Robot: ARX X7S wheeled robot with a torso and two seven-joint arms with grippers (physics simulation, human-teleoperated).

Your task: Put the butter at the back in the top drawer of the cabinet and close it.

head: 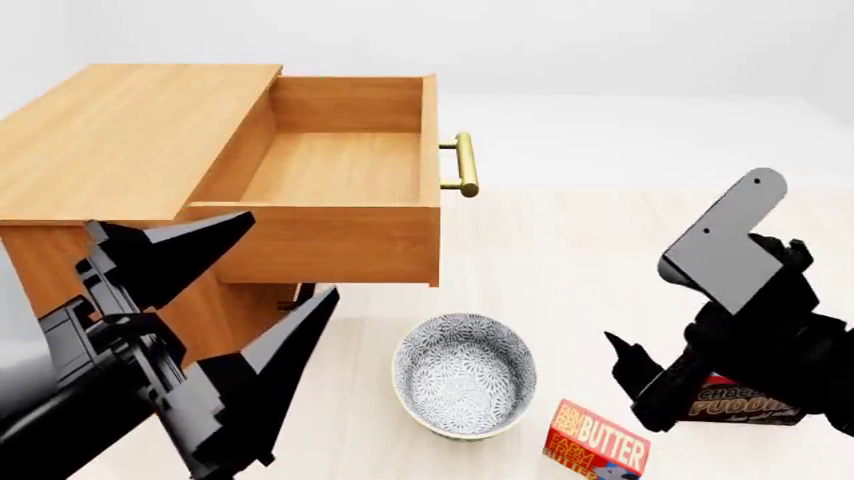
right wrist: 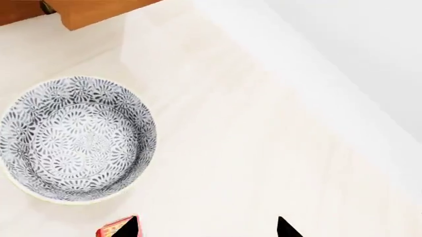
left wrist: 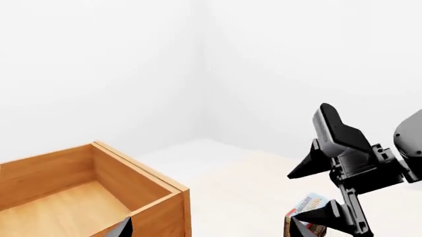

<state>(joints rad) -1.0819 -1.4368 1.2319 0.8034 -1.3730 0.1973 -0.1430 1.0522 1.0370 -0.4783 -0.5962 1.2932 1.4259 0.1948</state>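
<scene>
The cabinet (head: 120,140) is standing with its top drawer (head: 340,170) pulled open and bare inside. The right hand (head: 641,375) is hovering spread wide, gripping nothing; the left hand (head: 260,290) is likewise gaping empty. The butter (head: 598,442) is lying on the floor (head: 601,260) beside the bowl (head: 465,375), likely a light, stiff carton best pinched across its narrow faces.

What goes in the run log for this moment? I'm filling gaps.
drawer: open, empty | butter: on floor by bowl | right gripper: open, above butter | left gripper: open
</scene>
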